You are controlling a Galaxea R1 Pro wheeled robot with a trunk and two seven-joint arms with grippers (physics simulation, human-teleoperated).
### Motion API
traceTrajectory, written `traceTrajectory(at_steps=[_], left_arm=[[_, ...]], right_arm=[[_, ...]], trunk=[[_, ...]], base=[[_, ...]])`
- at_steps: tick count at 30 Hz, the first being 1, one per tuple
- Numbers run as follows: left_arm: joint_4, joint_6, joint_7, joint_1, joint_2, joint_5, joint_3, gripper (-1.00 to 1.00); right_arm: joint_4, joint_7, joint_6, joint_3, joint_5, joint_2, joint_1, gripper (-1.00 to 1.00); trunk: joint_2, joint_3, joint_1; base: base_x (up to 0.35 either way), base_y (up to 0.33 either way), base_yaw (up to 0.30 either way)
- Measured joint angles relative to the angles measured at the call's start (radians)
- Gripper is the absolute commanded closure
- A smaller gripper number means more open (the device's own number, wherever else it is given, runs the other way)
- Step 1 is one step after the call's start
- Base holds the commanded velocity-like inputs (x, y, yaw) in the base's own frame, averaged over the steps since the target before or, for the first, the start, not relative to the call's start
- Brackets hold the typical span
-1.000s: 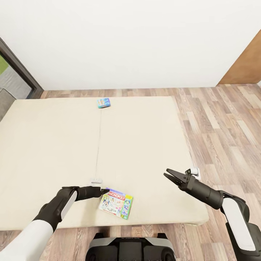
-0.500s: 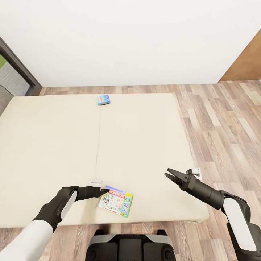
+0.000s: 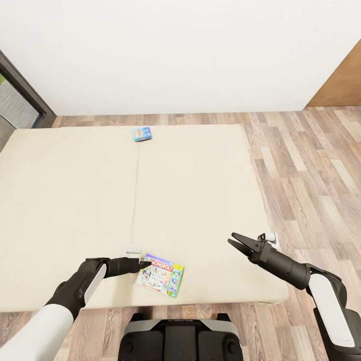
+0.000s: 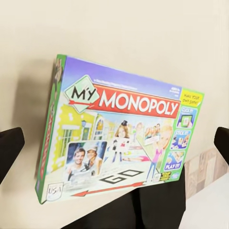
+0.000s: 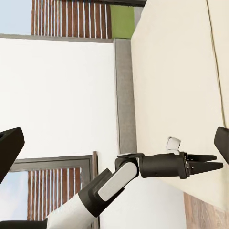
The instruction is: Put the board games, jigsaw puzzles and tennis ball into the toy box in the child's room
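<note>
Only two board games (image 3: pixel 161 275) on bed (image 3: pixel 65 200).

Matt cream cloth bed (image 3: pixel 200 200); glossy printed card Monopoly box (image 4: pixel 119 133) (floor (image 3: pixel 311 170): wood planks).

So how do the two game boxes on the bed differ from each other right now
The Monopoly box lies near the bed's near edge, by the left gripper; the light-blue box lies at the far edge, by the wall. The Monopoly box has a green border and a red banner; the far one is mainly light blue. The Monopoly box sits skewed to the bed's edge; the blue one sits nearly square to it. Both lie flat on the mattress, with neither gripped.
</note>
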Motion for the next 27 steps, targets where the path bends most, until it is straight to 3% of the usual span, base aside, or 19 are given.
traceTrajectory(at_steps=[27], left_arm=[[0.000,0.000,0.000,0.000,0.000,0.000,0.001,-1.00]], right_arm=[[0.000,-0.013,0.000,0.005,0.003,0.001,-0.001,-1.00]], trunk=[[0.000,-0.044,0.000]], base=[[0.000,0.000,0.000]])
